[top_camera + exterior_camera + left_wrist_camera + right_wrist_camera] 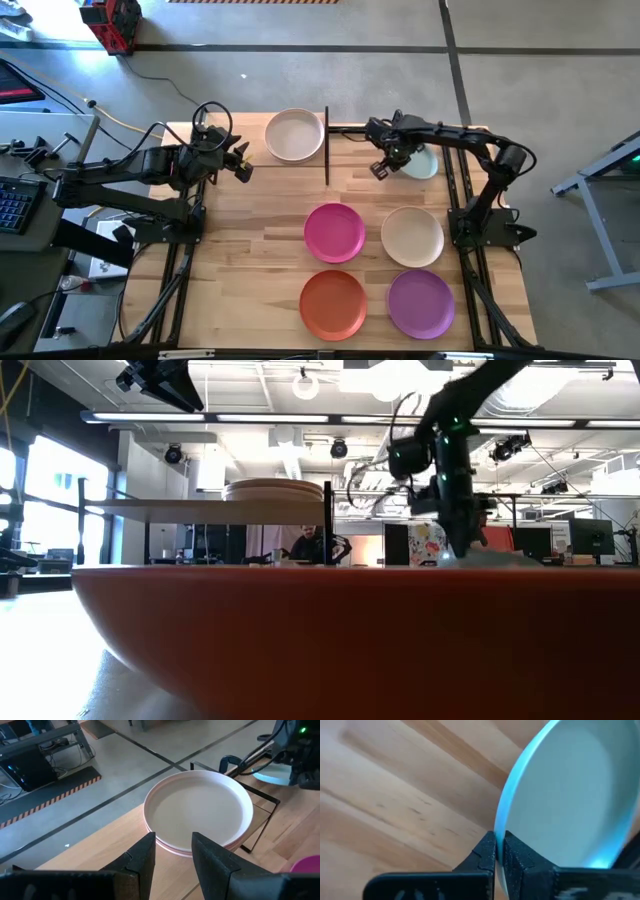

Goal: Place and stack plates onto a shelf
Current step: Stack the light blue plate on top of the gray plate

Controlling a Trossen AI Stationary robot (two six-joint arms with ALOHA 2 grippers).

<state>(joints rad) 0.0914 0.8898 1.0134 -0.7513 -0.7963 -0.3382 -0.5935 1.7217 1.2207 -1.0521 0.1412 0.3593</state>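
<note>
Left gripper (243, 166) hovers above the left part of the shelf (310, 160), fingers (142, 857) apart, nothing held; stack of plates (294, 135) sits on the shelf, cream one on top; right gripper (383, 165) just right of the shelf, clamped on the rim of the pale green plate (570, 795); magenta (334, 232), beige-grey (412, 237), orange (333, 304), purple (421, 303) plates lie flat on the table (250, 260).

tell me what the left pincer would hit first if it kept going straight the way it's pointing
Most likely the stack of plates on the shelf: the open left pincer points right at its near rim. How high it sits relative to the plates is hard to judge.
</note>
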